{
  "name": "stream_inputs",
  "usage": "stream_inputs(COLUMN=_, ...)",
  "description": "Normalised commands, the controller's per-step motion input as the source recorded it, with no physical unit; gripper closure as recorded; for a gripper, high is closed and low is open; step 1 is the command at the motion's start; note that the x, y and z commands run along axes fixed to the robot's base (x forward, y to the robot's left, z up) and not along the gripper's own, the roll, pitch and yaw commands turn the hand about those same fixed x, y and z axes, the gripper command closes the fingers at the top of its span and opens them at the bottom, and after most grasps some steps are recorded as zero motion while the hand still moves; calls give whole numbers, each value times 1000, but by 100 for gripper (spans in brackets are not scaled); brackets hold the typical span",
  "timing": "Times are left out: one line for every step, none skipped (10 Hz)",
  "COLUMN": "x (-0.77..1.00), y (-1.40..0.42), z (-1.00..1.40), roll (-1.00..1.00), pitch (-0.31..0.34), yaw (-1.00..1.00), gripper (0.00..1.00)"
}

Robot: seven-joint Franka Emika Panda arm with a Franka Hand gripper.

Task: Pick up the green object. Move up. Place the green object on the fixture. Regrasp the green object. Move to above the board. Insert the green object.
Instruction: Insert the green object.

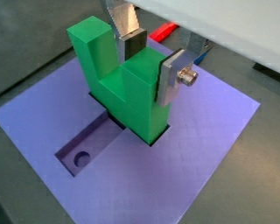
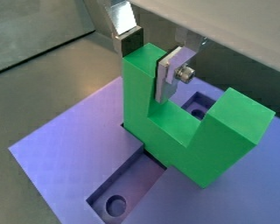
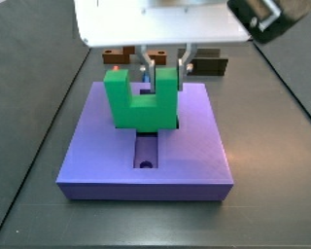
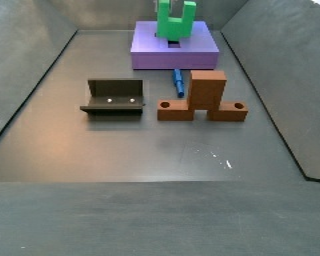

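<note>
- The claw [image 1: 152, 59] is closed on 1 upright of the green block [image 1: 122, 84], above the board [image 1: 166, 166].
- The block's foot is seen entering the cross recess [image 3: 145, 151].
- The insert step is judged in hand; a straight push down, then release, is called for.
- The fixture [image 4: 113, 98] is on the desk [image 4: 149, 150].

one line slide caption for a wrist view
Gripper holding the green object upright in the board recess.
</note>
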Motion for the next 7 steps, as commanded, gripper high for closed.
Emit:
stream_inputs(x=0, y=-89, z=-514, roll=293, pitch=-26, yaw=163, gripper=100)
stream_inputs(x=0, y=-91, z=-563, roll=276, pitch=-4, yaw=174, gripper=100)
stream_inputs(x=14, y=-71, z=-680, roll=207, pitch=-21, yaw=86, gripper=100)
stream_inputs(x=103, y=-17, z=-786, roll=64, pitch=-11, yaw=0, gripper=100)
stream_inputs(x=0, y=0, z=-611, roll=31, pitch=-26, yaw=0, gripper=100)
stream_inputs(x=0, y=0, z=0, roll=0, pitch=-4, yaw=0, gripper=100)
stream_inputs(x=0, y=0, z=0, roll=0, pitch=0, yaw=0, gripper=100)
